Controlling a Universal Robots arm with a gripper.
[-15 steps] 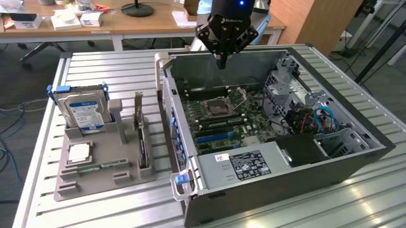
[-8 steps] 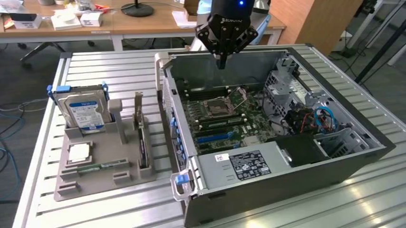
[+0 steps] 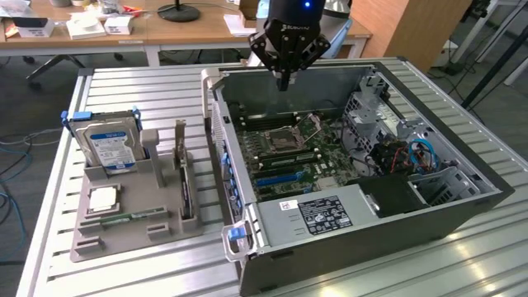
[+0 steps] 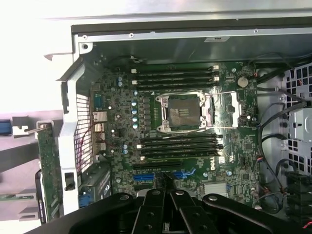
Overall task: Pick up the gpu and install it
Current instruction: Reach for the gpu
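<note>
**Claw clenched and empty over the open case; gpu parked in its stand**

In the exterior view the gripper [image 3: 285,81] hangs over the open computer case [image 3: 462,204], near its twelve o'clock rim. Its fingers are pinched together with nothing between them. Below it lies the motherboard [image 3: 289,145], with the processor socket [image 4: 184,111] near its middle.

The gpu [image 3: 184,185] is outside the case, at about nine o'clock from the motherboard and just beside the case wall. It stands on edge in a slot of the grey holder tray [image 3: 132,238] (pale bracket end towards twelve o'clock), well apart from the gripper. On the same tray, the hard drive [image 3: 106,145] stands upright at about ten o'clock from the gpu.
</note>
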